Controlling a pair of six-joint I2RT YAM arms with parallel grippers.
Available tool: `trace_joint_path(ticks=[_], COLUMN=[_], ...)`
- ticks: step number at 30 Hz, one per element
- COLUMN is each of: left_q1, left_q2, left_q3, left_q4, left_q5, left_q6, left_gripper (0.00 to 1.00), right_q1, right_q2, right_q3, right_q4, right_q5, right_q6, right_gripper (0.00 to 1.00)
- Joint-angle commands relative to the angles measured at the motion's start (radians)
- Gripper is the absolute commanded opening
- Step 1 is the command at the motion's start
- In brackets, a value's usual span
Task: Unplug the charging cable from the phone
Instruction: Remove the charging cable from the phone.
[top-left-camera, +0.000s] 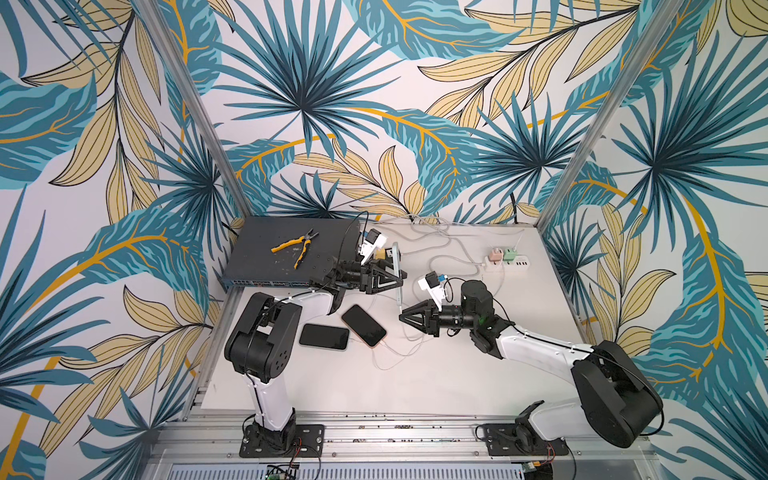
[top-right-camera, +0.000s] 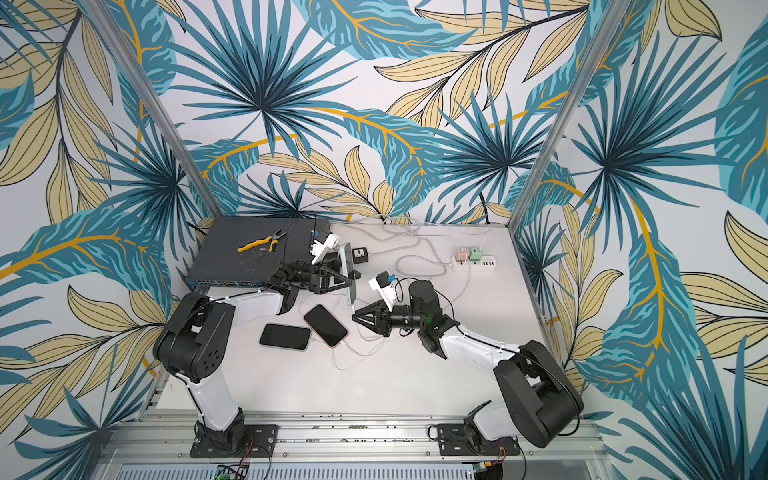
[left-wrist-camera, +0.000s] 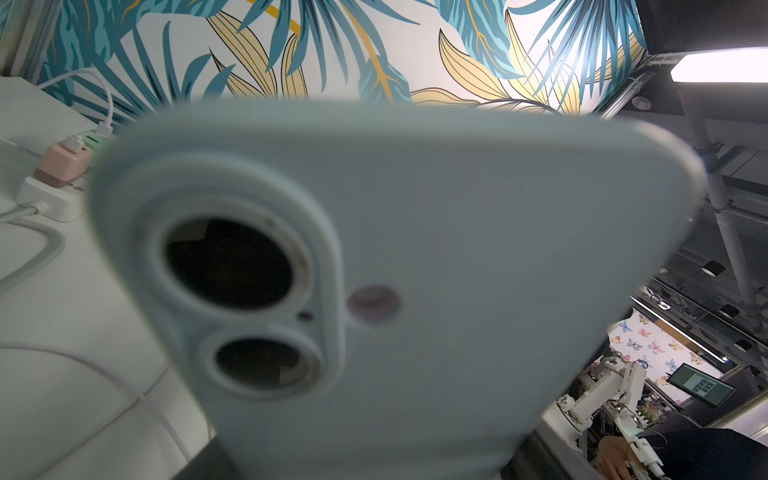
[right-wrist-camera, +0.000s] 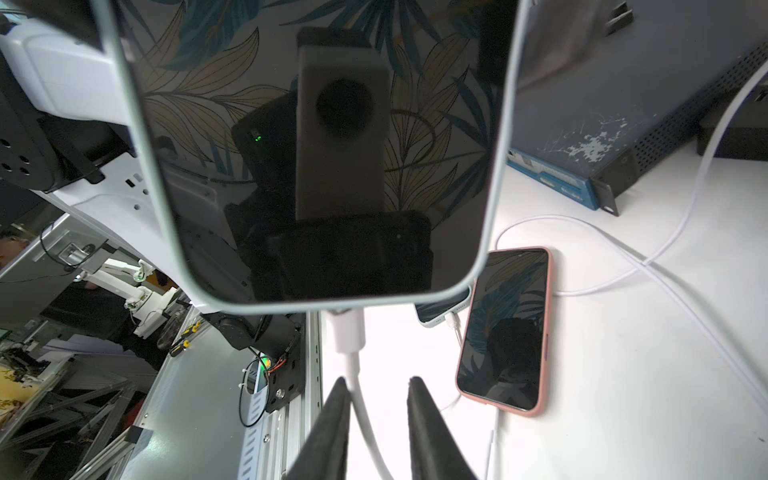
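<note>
Pale blue at its rim, the phone (right-wrist-camera: 316, 145) is clamped on edge in my left end effector (top-left-camera: 398, 277), lifted off the counter (top-left-camera: 415, 386). The white charging cable (right-wrist-camera: 358, 386) hangs from its plug (right-wrist-camera: 347, 332), which is seated in the phone's bottom port. My right end effector (right-wrist-camera: 376, 384) straddles the cable just below the plug, jaws parted, one jaw touching it.

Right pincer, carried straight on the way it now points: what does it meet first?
Probably the white plug seated in the bottom edge of the phone; its charging cable runs between the fingers of the right pincer.
</note>
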Motion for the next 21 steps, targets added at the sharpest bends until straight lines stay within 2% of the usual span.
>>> trace_joint_path(ticks=[1,9,21], left_q1=[0.005,0.008,0.019], left_q2=[-0.006,-0.002,-0.004], left_q3=[0.006,0.006,0.012], left_q4=[0.049,0.049,0.050], left_q5=[-0.026,-0.025,-0.025], left_q6=[0.008,0.009,0.006], left_gripper=[0.16,0.16,0.16], right_q1=[0.008,0.010,0.012], right_q2=[0.006,0.013,0.022], right_q3=[-0.013,-0.013,-0.028], right_q4=[0.036,0.048,0.031], right_q5=[-0.017,-0.038,-0.077], right_q6=[0.003,0.014,0.005], right_gripper=[0.21,0.09,0.05])
